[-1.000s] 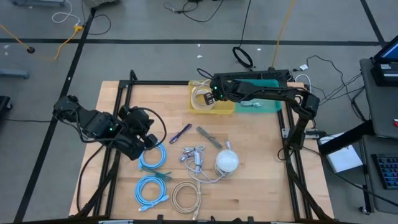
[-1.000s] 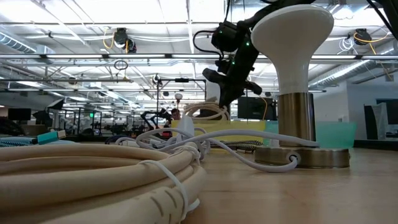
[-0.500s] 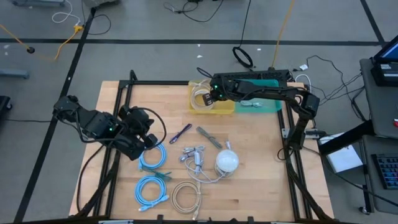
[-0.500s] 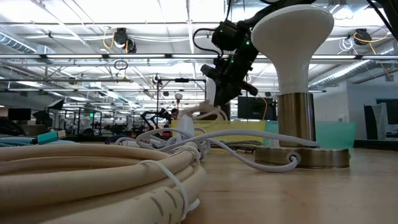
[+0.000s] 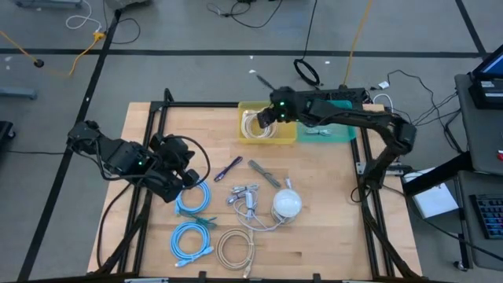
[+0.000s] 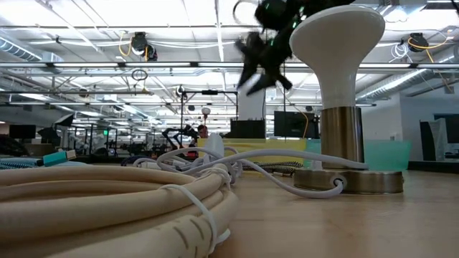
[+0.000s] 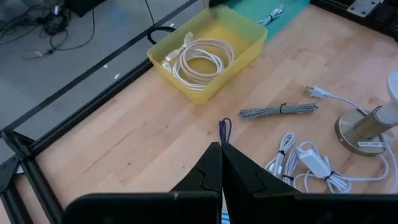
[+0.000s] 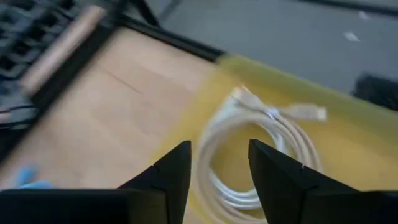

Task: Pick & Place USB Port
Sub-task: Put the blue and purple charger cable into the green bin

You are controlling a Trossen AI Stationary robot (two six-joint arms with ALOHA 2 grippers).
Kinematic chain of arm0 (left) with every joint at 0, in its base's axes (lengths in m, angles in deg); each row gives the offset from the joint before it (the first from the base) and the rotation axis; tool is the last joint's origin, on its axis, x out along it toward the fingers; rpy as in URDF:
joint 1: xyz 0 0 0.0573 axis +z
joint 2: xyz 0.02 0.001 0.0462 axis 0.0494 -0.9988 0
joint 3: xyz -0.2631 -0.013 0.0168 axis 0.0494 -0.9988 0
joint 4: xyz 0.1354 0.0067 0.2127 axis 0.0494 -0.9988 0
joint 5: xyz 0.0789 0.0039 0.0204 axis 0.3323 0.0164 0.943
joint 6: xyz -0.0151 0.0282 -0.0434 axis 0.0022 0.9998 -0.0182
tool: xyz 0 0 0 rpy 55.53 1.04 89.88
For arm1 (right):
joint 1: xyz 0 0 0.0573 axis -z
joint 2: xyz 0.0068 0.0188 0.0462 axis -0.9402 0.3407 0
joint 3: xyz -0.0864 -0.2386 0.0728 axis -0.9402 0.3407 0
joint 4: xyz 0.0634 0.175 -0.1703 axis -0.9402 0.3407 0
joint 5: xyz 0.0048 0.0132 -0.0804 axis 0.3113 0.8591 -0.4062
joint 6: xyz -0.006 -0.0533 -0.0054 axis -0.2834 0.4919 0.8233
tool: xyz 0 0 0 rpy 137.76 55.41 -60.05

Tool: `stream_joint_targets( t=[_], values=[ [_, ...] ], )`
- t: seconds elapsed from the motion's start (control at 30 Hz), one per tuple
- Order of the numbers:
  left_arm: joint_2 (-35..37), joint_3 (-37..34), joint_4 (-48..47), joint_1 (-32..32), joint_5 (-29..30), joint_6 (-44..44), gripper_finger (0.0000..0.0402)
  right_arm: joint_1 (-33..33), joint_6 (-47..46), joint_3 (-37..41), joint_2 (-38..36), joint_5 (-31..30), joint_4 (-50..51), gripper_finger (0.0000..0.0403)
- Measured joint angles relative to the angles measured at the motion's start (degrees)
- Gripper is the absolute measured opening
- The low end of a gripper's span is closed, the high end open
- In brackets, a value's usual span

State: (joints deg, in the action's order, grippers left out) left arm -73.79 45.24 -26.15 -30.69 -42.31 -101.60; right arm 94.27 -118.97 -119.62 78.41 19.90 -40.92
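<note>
The right hand point(image 5: 266, 115) hangs above the yellow bin point(image 5: 287, 135) at the far edge of the desk point(image 5: 314, 236), its two fingers point(image 8: 168, 174) spread apart with nothing between them. A coiled white USB cable point(image 5: 257, 126) lies inside that bin, right below the hand and clear of it. Over on the near left of the desk the left hand point(image 5: 189, 179) hangs high over a blue cable coil point(image 5: 192, 198), fingers pressed together and holding nothing.
</note>
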Motion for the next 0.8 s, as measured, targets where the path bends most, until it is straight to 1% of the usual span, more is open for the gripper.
stream_joint_targets(
  t=[0.07, 0.17, 0.27, 0.33, 0.4, 0.5, 0.6, 0.7, 0.8],
  values=[
    [0.04, -1.17, 0.04, 1.40, -3.65, 0.78, 0.0001, -0.74, 0.77, -0.01, -3.55, 1.60, -2.61, 0.0157],
    [0.05, -5.66, 0.04, 3.81, -13.05, 3.55, 0.0003, -2.08, 1.94, -0.04, -9.79, 4.63, -3.36, 0.0154],
    [0.53, -12.90, 2.73, 5.14, -21.17, 7.20, 0.0016, -3.90, 2.33, -0.04, -15.05, 7.18, -3.13, 0.0149],
    [1.10, -18.27, 6.47, 5.47, -25.68, 10.40, 0.0030, -5.03, 2.33, -0.04, -18.29, 8.85, -2.64, 0.0147],
    [1.66, -23.72, 11.16, 5.72, -29.60, 14.57, 0.0046, -6.41, 1.87, -0.04, -21.23, 9.05, -0.96, 0.0147],
    [2.17, -31.18, 16.27, 5.01, -32.54, 22.08, 0.0072, -8.66, 1.00, -0.07, -24.60, 8.82, 3.49, 0.0149],
    [2.23, -37.04, 19.17, 4.47, -36.07, 30.11, 0.0091, -10.81, -0.14, -0.07, -26.72, 8.81, 9.42, 0.0150],
    [2.24, -40.00, 24.42, 5.30, -42.48, 36.27, 0.0103, -13.48, -1.36, -0.07, -27.82, 8.82, 15.73, 0.0149],
    [2.25, -40.39, 31.91, 6.78, -49.18, 38.81, 0.0107, -16.82, -2.47, -0.07, -27.99, 8.71, 21.27, 0.0149]
  ],
)
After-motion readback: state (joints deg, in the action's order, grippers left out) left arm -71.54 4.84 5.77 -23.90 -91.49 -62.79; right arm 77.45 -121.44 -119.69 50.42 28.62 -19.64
